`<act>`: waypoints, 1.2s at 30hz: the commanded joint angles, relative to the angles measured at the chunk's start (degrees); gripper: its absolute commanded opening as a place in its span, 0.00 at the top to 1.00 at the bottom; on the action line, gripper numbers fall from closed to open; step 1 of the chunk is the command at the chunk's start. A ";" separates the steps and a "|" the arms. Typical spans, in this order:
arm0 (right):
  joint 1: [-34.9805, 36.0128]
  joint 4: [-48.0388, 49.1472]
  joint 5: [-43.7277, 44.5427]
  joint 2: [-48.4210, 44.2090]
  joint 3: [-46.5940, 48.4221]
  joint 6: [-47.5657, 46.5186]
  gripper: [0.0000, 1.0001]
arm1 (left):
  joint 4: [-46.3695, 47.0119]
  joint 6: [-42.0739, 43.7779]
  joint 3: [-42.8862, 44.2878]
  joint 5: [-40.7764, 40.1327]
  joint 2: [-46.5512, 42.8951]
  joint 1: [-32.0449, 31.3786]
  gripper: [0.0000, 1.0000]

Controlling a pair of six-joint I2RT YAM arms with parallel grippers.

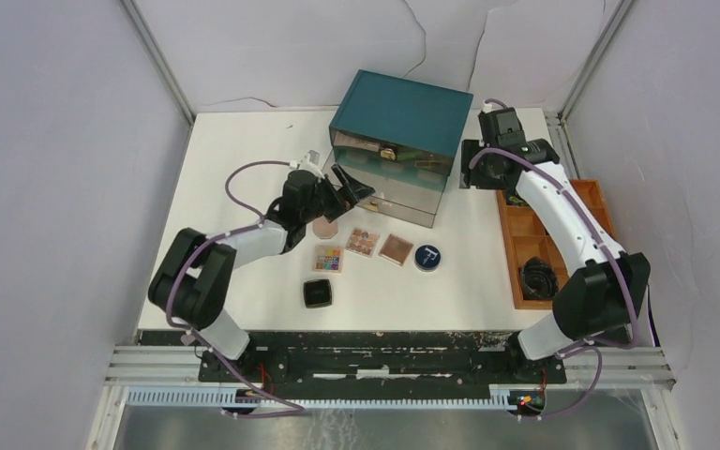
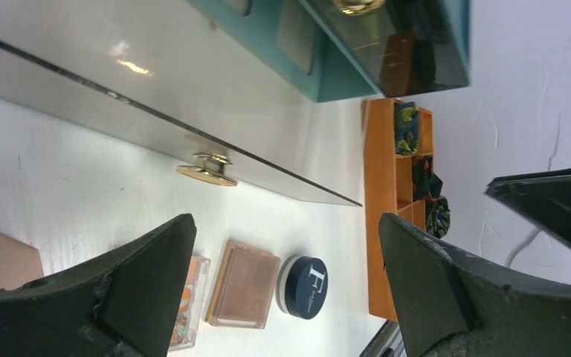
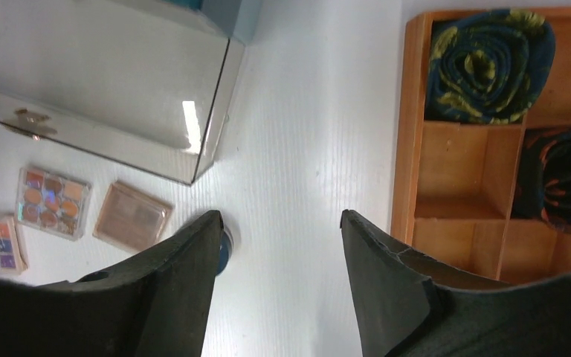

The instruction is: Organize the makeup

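by the teal drawer box, left hand wide apart, right hand apart, both empty

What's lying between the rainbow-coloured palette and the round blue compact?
Two square items, clearest in the top view: an orange-toned palette beside the rainbow palette, then a brown compact beside the blue compact.

Looks like a robotics lab cell: white table boxed in by plain panels left, right and far, left arm and right arm bolted to aluminium rails at the near edge. Can't see the room beyond, though.
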 commanded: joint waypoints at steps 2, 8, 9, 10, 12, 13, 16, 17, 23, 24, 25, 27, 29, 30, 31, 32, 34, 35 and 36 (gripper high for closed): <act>2.68 -0.89 -1.78 -6.98 -5.99 2.52 0.34 | -5.75 10.61 -2.57 1.09 -10.07 1.27 0.01; 10.25 -0.44 -1.05 -11.11 -13.07 6.46 0.33 | -25.34 22.70 1.48 -1.61 -17.14 1.78 0.07; 11.61 -0.21 -0.52 -11.48 -14.09 7.23 0.34 | -29.05 24.78 2.10 -4.16 -17.99 1.78 0.07; 12.67 0.06 -0.32 -11.81 -15.10 8.02 0.34 | -31.81 26.65 2.16 -6.36 -18.86 1.78 0.07; 13.70 0.85 -0.82 -12.57 -17.15 9.58 0.33 | -34.81 29.30 1.00 -11.13 -20.34 1.78 0.07; 13.95 1.38 -1.35 -12.87 -18.07 10.20 0.33 | -34.64 30.35 -0.11 -12.23 -20.70 1.74 0.07; 14.30 1.94 -2.59 -13.28 -19.53 10.83 0.34 | -34.74 32.22 -2.70 -15.40 -20.00 1.80 0.08; 14.43 1.80 -2.80 -13.22 -19.61 10.60 0.33 | -34.89 32.60 -3.28 -16.55 -19.44 1.79 0.09; 14.99 1.99 -4.25 -12.47 -21.00 9.73 0.33 | -32.52 34.71 -4.63 -20.02 -17.19 1.79 0.09; 14.98 2.20 -4.39 -12.39 -21.14 9.76 0.33 | -32.13 35.34 -4.28 -20.62 -16.53 1.78 0.09; 14.99 2.25 -4.56 -12.37 -21.21 9.72 0.34 | -31.70 36.05 -3.87 -21.28 -15.88 1.76 0.09; 14.94 2.19 -4.94 -12.48 -21.23 9.73 0.34 | -31.23 37.38 -2.59 -22.23 -14.51 1.79 0.09; 14.97 2.16 -4.87 -12.64 -21.24 9.42 0.34 | -30.88 38.24 -0.91 -22.30 -12.74 1.79 0.08; 14.95 2.17 -4.82 -12.66 -21.20 9.28 0.34 | -30.57 38.45 -0.11 -21.92 -11.95 1.79 0.08; 14.93 2.10 -4.78 -12.71 -21.18 9.07 0.34 | -30.26 38.59 0.73 -21.26 -10.93 1.78 0.08; 14.94 2.06 -4.72 -12.50 -21.13 8.97 0.34 | -30.13 38.68 1.57 -20.90 -9.90 1.78 0.08; 15.00 2.28 -4.69 -11.98 -21.01 8.94 0.33 | -30.02 38.61 3.06 -19.65 -8.15 1.78 0.07; 14.98 2.40 -4.69 -11.73 -21.03 8.94 0.33 | -29.88 38.67 3.65 -19.00 -7.54 1.78 0.07; 14.96 2.51 -4.62 -11.53 -20.99 9.08 0.33 | -29.64 38.77 4.13 -18.57 -7.19 1.74 0.06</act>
